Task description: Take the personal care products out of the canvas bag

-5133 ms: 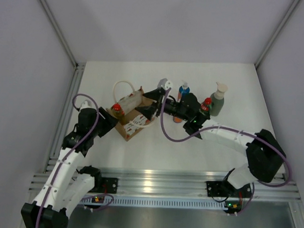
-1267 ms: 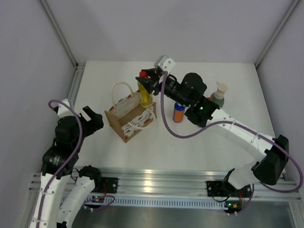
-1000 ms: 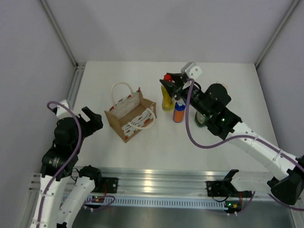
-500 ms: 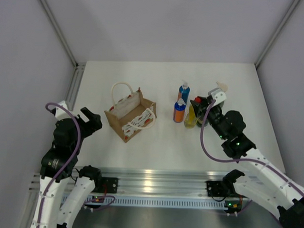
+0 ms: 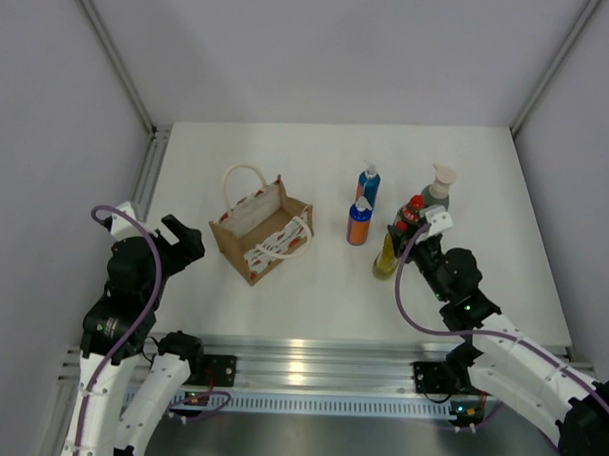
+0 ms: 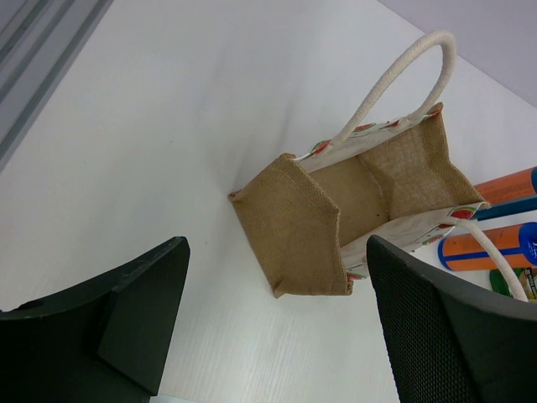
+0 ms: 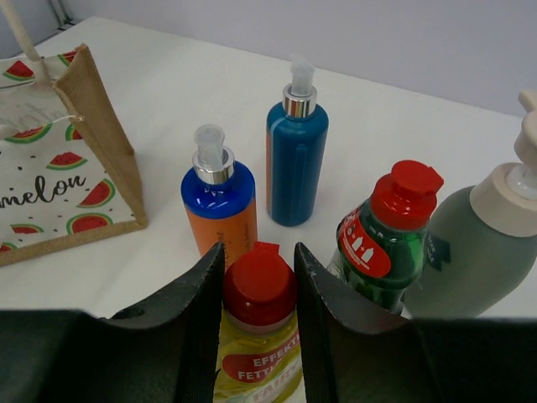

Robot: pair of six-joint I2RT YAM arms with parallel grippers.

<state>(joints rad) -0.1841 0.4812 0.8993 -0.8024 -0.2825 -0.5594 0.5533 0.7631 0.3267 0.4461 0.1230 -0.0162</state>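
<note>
Right wrist view: right gripper (image 7: 258, 256) pinches the yellow-green plastic bottle with red cap (image 7: 257, 369) at its neck, upright near the orange blue-capped bottle (image 7: 220, 214), outside the tan canvas bag (image 6: 289, 231), likely light, stiff, slick, so the neck suits; left gripper (image 6: 277, 252) spread.

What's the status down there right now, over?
Left jaws open, clear of canvas bag. Right jaws shut on yellow-green bottle at its red cap, beside four other bottles already out. Bag looks empty. Nothing in the way.
</note>
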